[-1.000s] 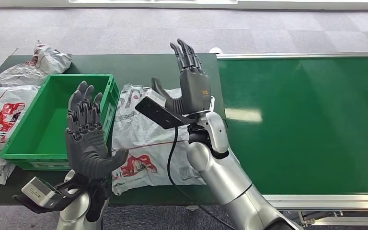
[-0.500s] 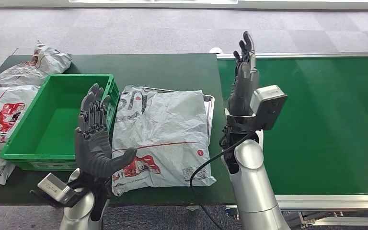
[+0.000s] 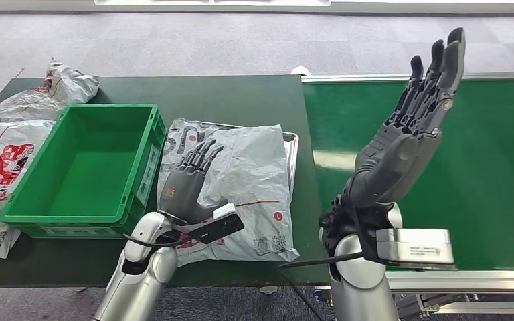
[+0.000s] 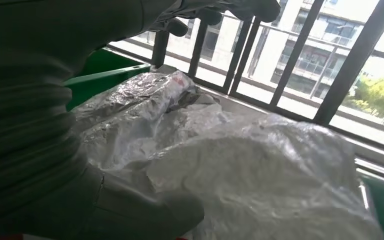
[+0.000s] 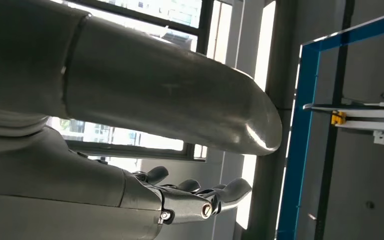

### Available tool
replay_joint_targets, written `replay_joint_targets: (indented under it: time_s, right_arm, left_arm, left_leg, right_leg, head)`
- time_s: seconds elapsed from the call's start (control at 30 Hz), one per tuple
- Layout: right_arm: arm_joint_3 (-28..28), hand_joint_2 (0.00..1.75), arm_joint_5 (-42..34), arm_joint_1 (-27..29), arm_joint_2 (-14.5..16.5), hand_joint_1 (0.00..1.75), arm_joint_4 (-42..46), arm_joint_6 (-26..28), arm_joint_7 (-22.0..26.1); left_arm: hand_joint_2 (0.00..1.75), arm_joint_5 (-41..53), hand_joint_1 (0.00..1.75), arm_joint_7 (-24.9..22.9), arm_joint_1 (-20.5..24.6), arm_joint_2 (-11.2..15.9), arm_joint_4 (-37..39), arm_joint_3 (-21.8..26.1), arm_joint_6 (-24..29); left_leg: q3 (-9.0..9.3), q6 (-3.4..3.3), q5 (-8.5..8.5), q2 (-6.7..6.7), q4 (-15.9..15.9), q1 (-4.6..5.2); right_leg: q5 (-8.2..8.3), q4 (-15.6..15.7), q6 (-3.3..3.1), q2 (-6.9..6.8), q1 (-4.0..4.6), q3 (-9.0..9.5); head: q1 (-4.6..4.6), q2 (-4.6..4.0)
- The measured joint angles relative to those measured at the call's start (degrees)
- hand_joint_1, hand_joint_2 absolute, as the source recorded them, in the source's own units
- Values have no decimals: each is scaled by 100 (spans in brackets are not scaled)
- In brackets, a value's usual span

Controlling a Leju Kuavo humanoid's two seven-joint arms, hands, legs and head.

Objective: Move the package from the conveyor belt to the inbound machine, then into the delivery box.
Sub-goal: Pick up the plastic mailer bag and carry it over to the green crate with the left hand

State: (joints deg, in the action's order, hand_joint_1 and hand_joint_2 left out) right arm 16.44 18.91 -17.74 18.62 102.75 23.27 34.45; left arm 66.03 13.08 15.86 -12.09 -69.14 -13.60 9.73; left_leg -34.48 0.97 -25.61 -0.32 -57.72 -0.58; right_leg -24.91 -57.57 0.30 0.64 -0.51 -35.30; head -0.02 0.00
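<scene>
Head view, change: left hand (image 3: 189, 182), raised over the green plastic crate (image 3: 80, 167) a second ago, now lies low at centre frame with fingers spread on the grey plastic mailer package (image 3: 237, 184), gripping nothing.
Head view, right side: right hand (image 3: 408, 130), beside the package half a second ago, has swung up into the upper right of the frame, fingers straight and apart, holding nothing, above the green conveyor belt (image 3: 455, 167).
Head view, package place: flat on the shallow metal tray (image 3: 295, 150) on the dark green desk (image 3: 241, 93), just right of the crate.
Head view, meaning: judged, the inbound-machine step is done and the left hand is setting up to shift the package leftward into the crate.
Head view, writing: red printed graphics and a small red round mark on the package; wording too small to read. More grey bags with red print (image 3: 10, 157) lie at the left edge.
Left wrist view: crinkled package (image 4: 260, 175) close under the hand, crate wall (image 4: 100, 80) beyond; no writing readable.
Right wrist view: right hand's fingers (image 5: 200, 192) extended before a window and a blue frame (image 5: 300, 125); no writing.
</scene>
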Motion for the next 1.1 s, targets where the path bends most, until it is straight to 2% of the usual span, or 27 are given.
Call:
replay_joint_targets:
  time_s: [0.2,0.23,0.33,0.37,1.1]
  right_arm:
    - [203,0,22,-19,0,0,4,74,-81]
    - [216,0,22,-24,0,0,4,76,-89]
    - [255,0,23,-30,0,0,4,86,-107]
    - [268,0,24,-30,0,0,4,91,-110]
    - [306,0,28,-121,0,0,-67,63,-222]
  left_arm:
    - [175,273,0,-77,112,11,527,-91,-176]
    - [175,285,12,-76,116,15,569,-97,-217]
    - [175,291,143,-73,119,26,657,-106,-284]
    - [175,292,175,-72,120,30,679,-106,-286]
    - [175,419,175,-106,224,121,977,-106,-431]
  left_leg:
    - [-2,0,0,-1,0,0]
    - [-3,0,0,-1,0,0]
    - [-4,0,-1,-1,0,0]
    - [-4,0,-1,-1,0,0]
    - [-5,0,0,-2,0,-1]
  right_leg:
    - [-1,-1,0,-2,0,1]
    - [-1,-1,0,-2,0,0]
    - [-2,-1,0,-2,0,-1]
    - [-2,-1,-1,-2,1,-1]
    - [-3,-1,-1,-5,1,0]
  head:
    - [-1,0]
    - [-1,0]
    - [-1,0]
    - [-1,0]
    - [-1,0]
